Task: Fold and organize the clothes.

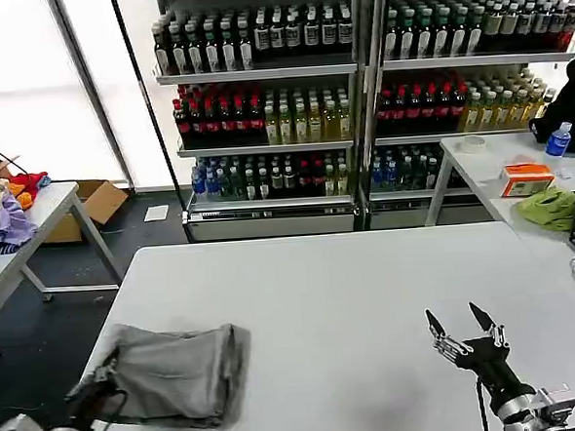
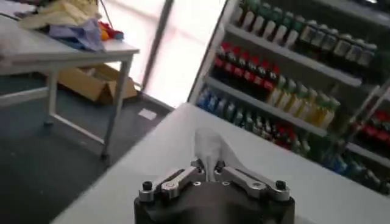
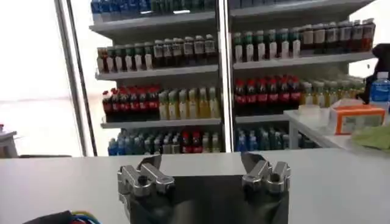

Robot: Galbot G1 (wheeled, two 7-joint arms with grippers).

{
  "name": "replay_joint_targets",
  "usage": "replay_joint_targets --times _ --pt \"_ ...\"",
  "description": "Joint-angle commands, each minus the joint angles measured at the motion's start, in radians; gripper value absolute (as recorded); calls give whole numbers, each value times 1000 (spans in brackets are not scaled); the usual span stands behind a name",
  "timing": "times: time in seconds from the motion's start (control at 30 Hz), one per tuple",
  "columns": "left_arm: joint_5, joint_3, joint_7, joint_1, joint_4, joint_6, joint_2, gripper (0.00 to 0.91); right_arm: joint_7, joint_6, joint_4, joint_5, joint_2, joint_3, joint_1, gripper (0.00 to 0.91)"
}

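On the near left part of the large white rectangular table (image 1: 371, 298), head view, lies the light grey soft cotton shirt (image 1: 170, 371), already gathered into a rough, rumpled rectangle with one edge doubled over toward the table's middle. The left gripper (image 1: 104, 375) sits at the shirt's outer far corner, at the table's left edge, its dark fingers pressed into the cloth; it appears closed on a pinch of fabric. The right gripper (image 1: 462, 330) hovers over bare tabletop toward the table's near right, well apart from the shirt, its two pointed fingers spread wide and holding nothing. Left wrist view: the left gripper (image 2: 209, 172) has its metal fingers drawn together, and a pale fold of the shirt (image 2: 213, 149) rises from between them above the table surface (image 2: 341, 195). Right wrist view: the right gripper (image 3: 204, 173) shows both fingers set far apart over the table (image 3: 341, 176), with nothing between them. Handling judgement: the shirt looks light, limp and non-slippery, so it should drape and crease rather than hold any shape; it is best taken by a corner or hem edge, pinching both layers together, with the free gripper taking the opposite corner so the fold stays square.
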Motion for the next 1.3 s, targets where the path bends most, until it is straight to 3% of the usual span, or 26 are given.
replay_joint_targets --times 0.03,0.17,0.37,0.47,0.5,0.57,0.63,0.77,0.9,0.97,1.03,1.13,1.2,1.23,1.27,1.3 --pt "-350 -333 -84 3 -68 79 256 10 1 1 6 2 5 -4 4 907" --pt "-304 -245 -94 8 -153 79 239 10 -2 9 9 3 12 2 -8 907" --pt "-199 -35 -173 6 -278 101 127 10 -4 29 1 3 12 20 -31 907" --pt "-147 168 -268 46 -408 97 52 10 -4 30 -1 3 15 19 -31 907" --pt "-69 334 -293 58 -436 94 28 10 -3 29 0 2 17 14 -29 907" --pt "64 530 -327 49 -433 84 -2 10 -1 26 4 -1 20 2 -21 907" --pt "143 749 -343 6 -364 87 -47 10 1 18 13 -11 24 -10 -14 907" --pt "156 950 -390 -161 -133 73 -146 10 4 3 45 -14 28 -19 -25 907" --pt "89 1020 -442 -356 138 20 -274 10 8 -5 68 -31 32 -41 -63 907" --pt "90 1020 -456 -464 280 -21 -376 10 10 -17 75 -46 36 -59 -76 907" --pt "71 1035 -464 -527 342 -72 -381 20 23 -54 84 -55 38 -81 -87 907" --pt "77 1038 -454 -572 416 -80 -384 40 32 -98 84 -61 34 -117 -96 907" --pt "69 1013 -439 -587 430 -77 -378 353 36 -120 77 -54 32 -144 -93 907" --pt "65 990 -430 -597 435 -72 -376 705 42 -131 71 -55 31 -159 -88 907" --pt "50 975 -426 -610 437 -70 -372 907 50 -148 69 -55 31 -177 -81 907" --pt "41 955 -428 -620 426 -65 -370 907 58 -162 68 -52 32 -190 -77 907"
